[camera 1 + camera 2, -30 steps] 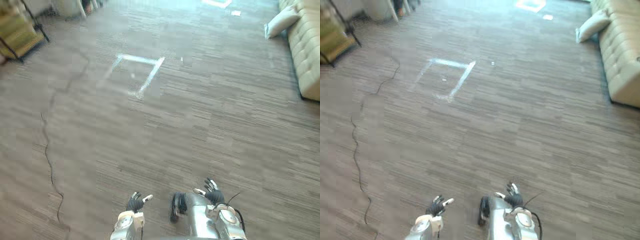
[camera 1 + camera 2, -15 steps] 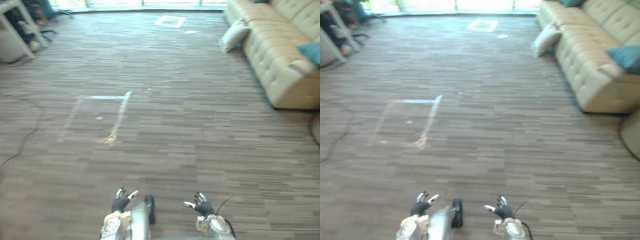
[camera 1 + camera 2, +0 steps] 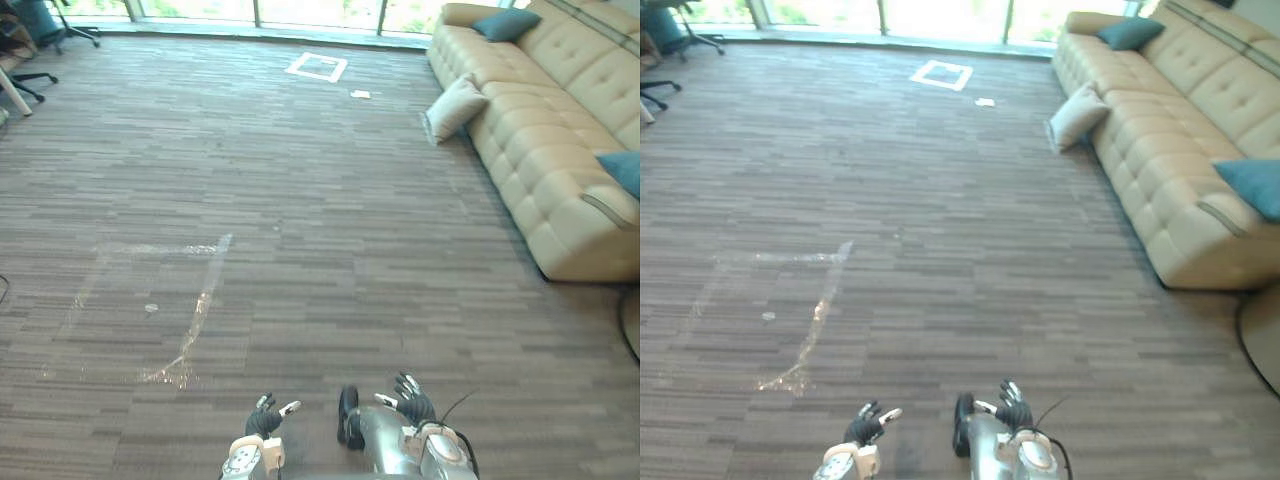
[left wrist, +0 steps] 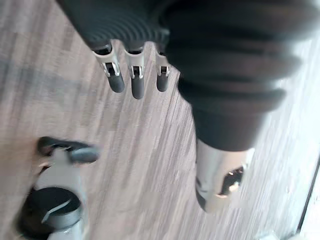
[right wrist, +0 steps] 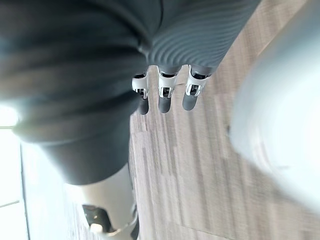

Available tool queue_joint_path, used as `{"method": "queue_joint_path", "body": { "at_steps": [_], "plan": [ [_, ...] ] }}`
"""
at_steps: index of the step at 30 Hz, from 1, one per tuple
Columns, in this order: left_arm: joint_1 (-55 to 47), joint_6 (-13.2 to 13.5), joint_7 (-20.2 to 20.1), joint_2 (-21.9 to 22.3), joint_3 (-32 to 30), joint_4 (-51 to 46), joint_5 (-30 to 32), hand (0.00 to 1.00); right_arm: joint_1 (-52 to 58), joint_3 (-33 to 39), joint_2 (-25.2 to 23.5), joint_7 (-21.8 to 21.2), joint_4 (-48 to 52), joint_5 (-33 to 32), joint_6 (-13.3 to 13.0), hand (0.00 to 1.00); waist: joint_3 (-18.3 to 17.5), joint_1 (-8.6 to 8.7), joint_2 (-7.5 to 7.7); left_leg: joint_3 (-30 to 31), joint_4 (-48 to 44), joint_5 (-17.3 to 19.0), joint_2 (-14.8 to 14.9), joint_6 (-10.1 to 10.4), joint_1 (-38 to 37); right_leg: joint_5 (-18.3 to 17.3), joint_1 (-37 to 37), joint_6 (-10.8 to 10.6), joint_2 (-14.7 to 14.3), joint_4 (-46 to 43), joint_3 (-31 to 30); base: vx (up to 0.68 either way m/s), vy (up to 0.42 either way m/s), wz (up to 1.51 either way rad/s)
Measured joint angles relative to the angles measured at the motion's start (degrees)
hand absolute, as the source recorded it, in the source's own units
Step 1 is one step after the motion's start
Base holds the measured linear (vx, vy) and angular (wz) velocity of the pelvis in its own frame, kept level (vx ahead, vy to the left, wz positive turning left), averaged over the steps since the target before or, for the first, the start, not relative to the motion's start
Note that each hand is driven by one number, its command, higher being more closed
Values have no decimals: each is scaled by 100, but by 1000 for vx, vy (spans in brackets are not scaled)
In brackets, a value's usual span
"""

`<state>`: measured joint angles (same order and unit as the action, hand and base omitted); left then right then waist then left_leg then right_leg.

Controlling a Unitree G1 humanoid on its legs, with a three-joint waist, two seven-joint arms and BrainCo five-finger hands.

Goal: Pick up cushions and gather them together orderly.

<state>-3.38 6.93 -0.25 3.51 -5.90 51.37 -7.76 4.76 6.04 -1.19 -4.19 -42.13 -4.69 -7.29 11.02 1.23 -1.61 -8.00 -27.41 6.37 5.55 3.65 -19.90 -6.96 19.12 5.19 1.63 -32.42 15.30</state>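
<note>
A pale beige cushion (image 3: 453,107) stands on the floor, leaning against the front of the sofa, far ahead and to my right. One teal cushion (image 3: 505,24) lies on the sofa's far seat. A second teal cushion (image 3: 1252,186) lies on the near seat at the right edge. My left hand (image 3: 266,418) and right hand (image 3: 410,403) hang low at the bottom of the view, both open and holding nothing. In the left wrist view the fingers (image 4: 134,75) are straight over bare carpet, and so are the fingers (image 5: 165,90) in the right wrist view.
A long beige tufted sofa (image 3: 560,120) runs along the right side. A white tape square (image 3: 316,67) and a small white scrap (image 3: 360,94) mark the far floor, faded tape lines (image 3: 190,320) the near left. An office chair (image 3: 30,30) stands far left.
The whole picture has swung to the right, so the camera moved: the sofa and its cushions came fully into view. Both hands stay low and open.
</note>
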Motion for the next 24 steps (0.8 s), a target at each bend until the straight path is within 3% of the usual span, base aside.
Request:
{"method": "queue_joint_path", "body": {
  "at_steps": [1, 2, 3, 4, 5, 7, 9, 11, 13, 14, 15, 16, 18, 19, 21, 22, 24],
  "plan": [
    [-132, 12, 13, 14, -178, -56, 8, 0, 78, -131, -23, 2, 39, -4, 13, 0, -77, 9, -4, 20, -1144, -809, 117, 134, 507, -263, -426, 343, -122, 523, 76, 693, -304, -23],
    [-166, -7, -17, -2, -222, -104, 43, 0, 79, -180, 42, 5, -9, -36, 41, 0, -41, -59, -234, 58, -2543, -838, 528, 136, 1089, -395, -810, 396, -425, 709, 23, 614, -142, -49],
    [-162, -2, 11, 15, -429, -183, 42, 0, 60, -174, -21, 26, -100, -50, 61, 0, 53, -141, -350, -21, -3671, -403, 801, 35, 1679, -580, -1261, 535, -643, 903, -83, 665, -74, -71],
    [-187, -2, 21, -20, -522, -264, 40, 0, 4, -173, -90, 32, -227, -69, 111, 0, 117, -189, -271, -61, -4099, -89, 816, -9, 2068, -710, -1647, 537, -668, 1041, -227, 668, -73, -53],
    [-312, 16, 12, -57, -540, -449, 32, 0, 2, -181, -163, 32, -271, -116, 143, 0, 169, -234, -91, -121, -4142, 173, 737, -27, 2548, -775, -2117, 518, -669, 1365, -335, 630, -97, -44],
    [-432, 114, 6, -75, -540, -734, 21, 0, 55, -180, -213, 36, -364, -223, 141, 0, 97, -377, 25, -489, -3143, 605, 611, -73, 3258, -838, -2828, 397, -642, 1937, -657, 624, -69, -58],
    [-472, 171, 12, -57, -541, -815, -24, 0, -3, -175, -169, 48, -447, -223, 150, 0, 112, -462, 33, -680, -1303, 661, 269, -68, 3673, -962, -3337, 267, -528, 2277, -957, 743, 51, -76],
    [-489, 234, 30, -47, -536, -874, -55, 0, -34, -177, -108, 77, -513, -221, 137, 0, 90, -534, 25, -716, 450, 178, -79, 19, 3848, -1089, -3743, 92, -428, 2554, -1316, 725, 145, -90],
    [-534, 257, 46, -87, -507, -841, -139, 0, -109, -212, -73, 96, -730, -219, 124, 0, 36, -572, 21, -624, 924, -832, -190, -378, 3889, -1178, -4008, -64, -419, 2561, -1719, 698, 225, -84],
    [-428, 232, 43, -290, -468, -766, -138, 0, -98, -218, -165, 113, -842, -220, 129, 0, -103, -543, 312, -755, 891, -747, -419, -722, 3799, -1154, -4018, -114, -76, 2350, -1855, 852, 290, -42],
    [-375, 229, 39, -299, -419, -759, -132, 0, -79, -157, -230, 110, -827, -216, 127, 0, -127, -520, 441, -805, 674, -453, -498, -928, 3756, -1031, -3837, -362, 44, 1813, -1973, 866, 302, -19],
    [-383, 240, 29, -298, -415, -766, -134, 0, -59, -97, -250, 114, -823, -212, 126, 0, -138, -521, 487, -841, 530, -216, -532, -958, 3664, -920, -3695, -550, 63, 1312, -2039, 967, 346, -14],
    [-371, 238, 44, -370, -297, -712, -138, 0, 56, -47, -247, 115, -816, -208, 114, 0, -143, -443, 591, -798, 409, 423, -745, -910, 3052, -114, -2936, -1692, 157, -1053, -2119, 806, 294, 3],
    [-325, 211, 53, -364, -177, -601, -133, 0, 101, -50, -184, 108, -764, -204, 93, 0, -116, -399, 558, -730, 433, 685, -844, -880, 2653, -68, -2453, -1781, 217, -2261, -2003, 659, 189, 18],
    [-289, 144, 117, -214, 44, -513, -128, 0, 295, -57, -104, 89, -323, -199, 46, 0, -84, -355, 393, -648, 660, 1041, -880, -886, 1874, -414, -1639, -1303, 314, -3308, -1585, 627, 152, 15],
    [-282, 132, 118, -155, 149, -490, -126, 0, 354, -55, -100, 84, -174, -198, 6, 0, -84, -335, 302, -579, 881, 1152, -880, -884, 1559, -566, -1200, -1150, 328, -3349, -1366, 572, 97, 19],
    [-287, 114, 117, -103, 304, -452, -124, 0, 438, -40, -115, 79, 89, -198, -63, 0, -84, -261, 316, -397, 1275, 1378, -871, -908, 938, -835, -343, -954, 272, -2877, -993, 630, 61, 33]
  ]
}}
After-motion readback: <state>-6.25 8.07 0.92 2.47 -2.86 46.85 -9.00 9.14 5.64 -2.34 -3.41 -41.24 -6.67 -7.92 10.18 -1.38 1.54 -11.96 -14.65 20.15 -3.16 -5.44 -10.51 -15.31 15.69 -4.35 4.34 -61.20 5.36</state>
